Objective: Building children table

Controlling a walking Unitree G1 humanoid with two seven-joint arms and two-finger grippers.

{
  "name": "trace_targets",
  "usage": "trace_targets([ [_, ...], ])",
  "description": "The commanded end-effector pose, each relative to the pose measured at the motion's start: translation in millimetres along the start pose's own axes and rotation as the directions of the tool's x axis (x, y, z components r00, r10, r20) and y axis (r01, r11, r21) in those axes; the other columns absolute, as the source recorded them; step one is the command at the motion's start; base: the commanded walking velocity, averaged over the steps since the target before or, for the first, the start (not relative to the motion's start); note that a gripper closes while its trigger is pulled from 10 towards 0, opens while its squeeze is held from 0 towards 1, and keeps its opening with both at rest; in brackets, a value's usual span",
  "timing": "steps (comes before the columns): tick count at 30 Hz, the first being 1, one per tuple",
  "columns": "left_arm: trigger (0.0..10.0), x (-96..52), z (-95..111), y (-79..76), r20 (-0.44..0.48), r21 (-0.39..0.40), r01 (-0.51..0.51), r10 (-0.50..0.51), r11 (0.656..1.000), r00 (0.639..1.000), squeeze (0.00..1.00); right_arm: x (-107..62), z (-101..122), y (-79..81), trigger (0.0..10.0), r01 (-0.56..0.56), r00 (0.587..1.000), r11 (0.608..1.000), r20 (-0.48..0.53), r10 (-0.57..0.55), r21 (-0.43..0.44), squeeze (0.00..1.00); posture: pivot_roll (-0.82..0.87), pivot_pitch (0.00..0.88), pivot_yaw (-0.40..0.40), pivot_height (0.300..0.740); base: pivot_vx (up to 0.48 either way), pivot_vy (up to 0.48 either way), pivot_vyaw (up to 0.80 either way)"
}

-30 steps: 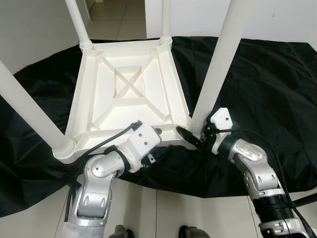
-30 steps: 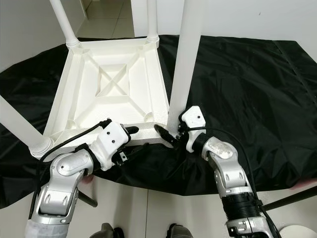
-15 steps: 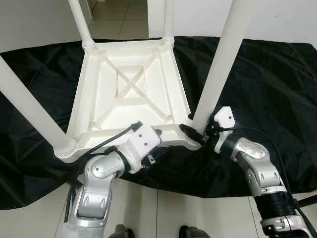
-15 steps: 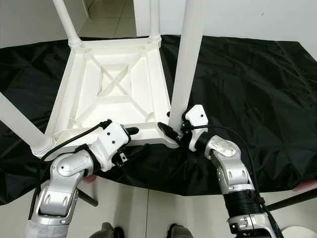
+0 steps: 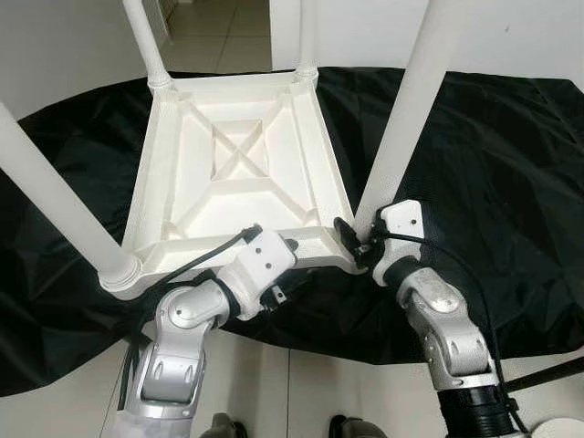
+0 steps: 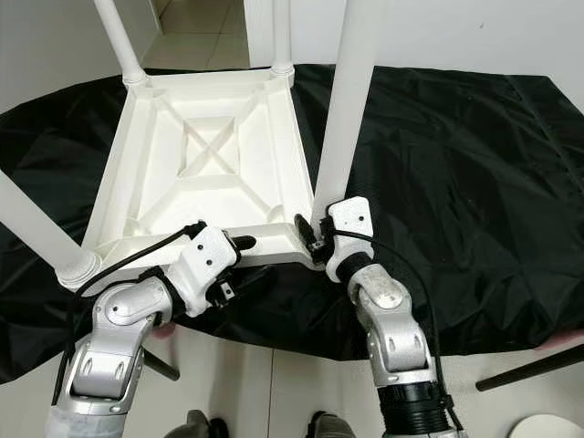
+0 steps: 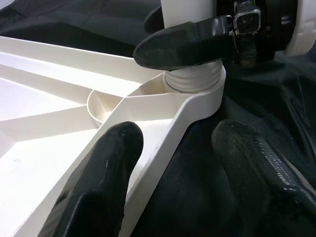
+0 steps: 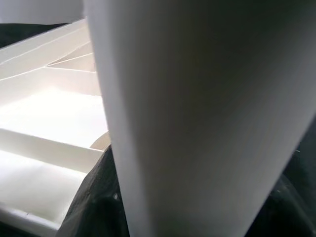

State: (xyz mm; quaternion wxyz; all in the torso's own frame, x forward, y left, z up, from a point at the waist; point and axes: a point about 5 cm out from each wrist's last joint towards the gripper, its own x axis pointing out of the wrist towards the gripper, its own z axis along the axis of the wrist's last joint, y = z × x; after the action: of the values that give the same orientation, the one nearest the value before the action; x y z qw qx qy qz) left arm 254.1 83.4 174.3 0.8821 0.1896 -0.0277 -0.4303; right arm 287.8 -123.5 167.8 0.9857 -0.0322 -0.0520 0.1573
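The upturned white plastic children's table top [image 5: 239, 173] is seen lying ribbed side up on the crumpled black sheet [image 5: 474, 155] spread over a table standing on the pale tiled floor [image 5: 301, 392], with four white round plastic legs standing up from its corners. The near right leg [image 5: 411, 100] is clasped at its foot by the right gripper [image 5: 358, 243], whose black fingers are closed around the leg just above the threaded collar [image 7: 191, 79] where it enters the corner socket. Compared with a second ago, the right forearm is swung inward and sits nearer the middle of the scene, and the wrist is rolled about the leg; this is judged to be a screwing turn, so the last leg is probably being tightened rather than newly placed. The collar threads remain partly exposed above the socket, so the leg is judged not fully seated. The left gripper [image 7: 173, 163] is held where it was, at the near edge of the table top, its fingers spread to either side of the rim [image 7: 182, 116] with one inside and one outside; whether the rim is pinched or merely straddled cannot be told, though a steadying role is likely. The far legs and the near left leg [image 5: 64, 205] appear unchanged.
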Motion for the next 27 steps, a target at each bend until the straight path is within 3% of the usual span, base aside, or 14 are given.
trace_targets([
  [1,10.0,-1.9,-1.8,4.0,-0.009,-0.012,-0.129,0.129,0.992,0.992,0.00,-5.7,-14.6,2.0,10.0,0.106,0.992,0.994,-0.075,-0.105,0.001,0.00,-0.09,0.160,0.075,0.740,0.000,0.000,0.00],
  [5,10.0,-3.7,-2.4,2.8,-0.015,-0.015,-0.129,0.128,0.992,0.992,0.00,-12.6,-14.0,8.5,10.0,0.296,0.953,0.955,-0.061,-0.296,-0.001,0.00,-0.09,0.170,0.069,0.740,0.000,0.000,0.00],
  [10,10.0,-5.1,-3.4,1.3,-0.020,-0.021,-0.132,0.132,0.991,0.991,0.00,-14.0,-14.3,20.8,10.0,0.330,0.942,0.944,-0.066,-0.329,0.016,0.00,-0.08,0.171,0.062,0.740,0.000,0.000,0.00],
  [11,10.0,-5.0,-3.9,0.1,-0.021,-0.024,-0.129,0.129,0.991,0.991,0.00,-14.0,-9.8,20.9,10.0,0.301,0.953,0.953,-0.047,-0.300,0.031,0.07,-0.09,0.162,0.060,0.740,0.000,0.000,0.00],
  [13,10.0,-4.8,-4.0,-0.5,-0.021,-0.025,-0.127,0.126,0.992,0.992,0.00,-14.3,-7.6,19.3,10.0,0.287,0.958,0.957,-0.036,-0.286,0.043,0.07,-0.09,0.162,0.060,0.740,0.000,0.000,0.00],
  [14,10.0,-4.7,-4.1,-1.0,-0.021,-0.025,-0.125,0.124,0.992,0.992,0.00,-14.8,-6.2,18.3,10.0,0.284,0.959,0.958,-0.032,-0.282,0.051,1.00,-0.09,0.162,0.060,0.740,0.000,0.000,0.00],
  [20,10.0,-3.0,-3.4,0.0,-0.015,-0.020,-0.120,0.119,0.993,0.993,0.00,-17.3,1.5,10.5,10.0,0.213,0.976,0.975,0.041,-0.216,0.070,1.00,-0.09,0.147,0.057,0.740,0.000,0.000,0.00],
  [22,10.0,-3.1,-3.6,1.1,-0.015,-0.017,-0.120,0.120,0.993,0.993,0.00,-19.9,-0.4,-3.4,10.0,0.127,0.991,0.990,0.038,-0.129,0.064,1.00,-0.10,0.145,0.058,0.740,0.000,0.000,0.00],
  [23,10.0,-3.5,-4.1,1.0,-0.015,-0.014,-0.118,0.118,0.993,0.993,0.00,-22.1,-0.5,-7.4,10.0,0.041,0.998,0.998,0.047,-0.043,0.046,0.00,-0.10,0.141,0.063,0.740,0.000,0.000,0.00],
  [27,10.0,-3.9,-4.9,0.9,-0.017,-0.006,-0.113,0.112,0.994,0.994,0.00,-24.2,0.0,-11.2,10.0,-0.081,0.995,0.997,0.056,0.081,-0.002,0.00,-0.10,0.142,0.065,0.740,0.000,0.000,0.00],
])
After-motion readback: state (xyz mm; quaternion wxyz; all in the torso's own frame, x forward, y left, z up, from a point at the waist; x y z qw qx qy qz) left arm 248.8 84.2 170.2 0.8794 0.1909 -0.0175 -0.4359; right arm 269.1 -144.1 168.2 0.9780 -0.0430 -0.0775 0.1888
